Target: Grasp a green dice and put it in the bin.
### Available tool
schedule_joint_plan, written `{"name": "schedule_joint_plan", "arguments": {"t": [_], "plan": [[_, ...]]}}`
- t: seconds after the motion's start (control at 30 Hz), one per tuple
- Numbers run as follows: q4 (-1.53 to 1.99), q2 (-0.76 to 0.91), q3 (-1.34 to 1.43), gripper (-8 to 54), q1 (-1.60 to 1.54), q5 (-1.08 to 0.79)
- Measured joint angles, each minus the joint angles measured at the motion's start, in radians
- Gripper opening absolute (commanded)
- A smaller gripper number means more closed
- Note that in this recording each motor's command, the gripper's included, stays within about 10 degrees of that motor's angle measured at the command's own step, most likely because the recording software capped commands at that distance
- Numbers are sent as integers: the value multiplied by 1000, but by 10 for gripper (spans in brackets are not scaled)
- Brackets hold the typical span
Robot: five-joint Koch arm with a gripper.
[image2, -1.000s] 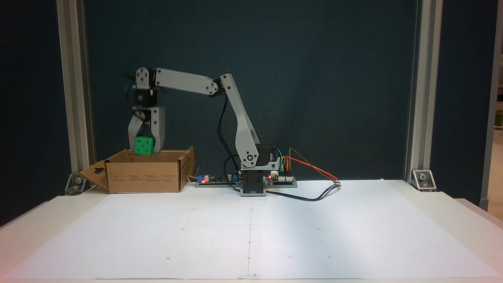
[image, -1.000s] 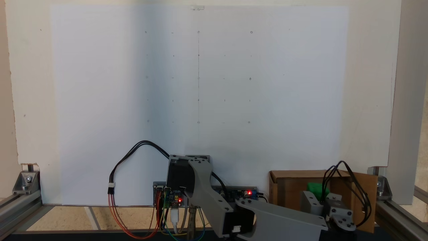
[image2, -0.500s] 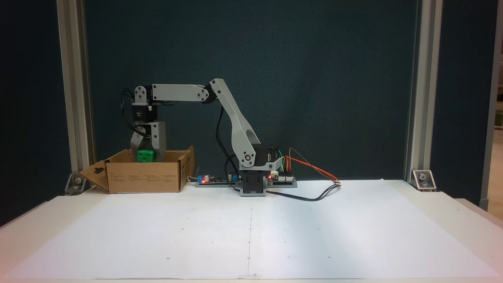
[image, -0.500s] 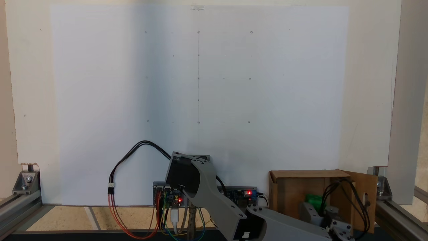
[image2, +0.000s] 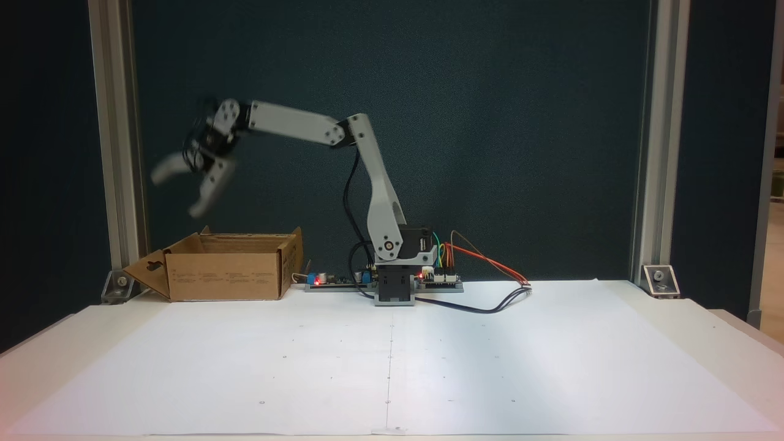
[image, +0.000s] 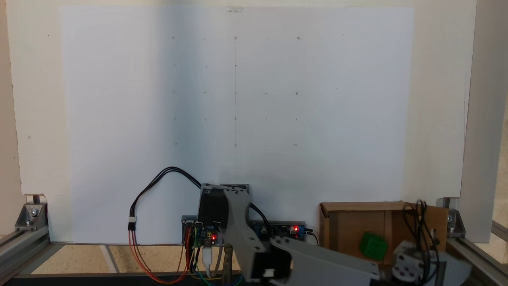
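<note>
End effector (image2: 177, 196) gapes wide, empty, above the bin (image2: 223, 275); green dice (image: 373, 246) lies inside

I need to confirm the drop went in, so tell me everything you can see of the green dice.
The green dice is a small bright green cube with rounded corners, plastic by its look. In a fixed view it sits inside the brown cardboard bin, tilted with a corner turned toward the camera and slightly blurred. Nothing grips it: the gripper hangs open above the bin, apart from it. Its pips cannot be made out.
</note>
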Motion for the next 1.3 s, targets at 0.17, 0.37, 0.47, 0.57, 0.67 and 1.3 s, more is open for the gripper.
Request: {"name": "schedule_joint_plan", "arguments": {"t": [0.17, 0.37, 0.47, 0.57, 0.67, 1.3], "plan": [[-3, 144, 0, 439, -302, 11], [-2, 268, 0, 441, -730, 11], [-3, 295, 8, 439, -931, 12], [-2, 324, 92, 444, -1108, 14], [-3, 383, 209, 448, -1249, 17], [-723, 900, 1296, 450, -1531, 18]]}}
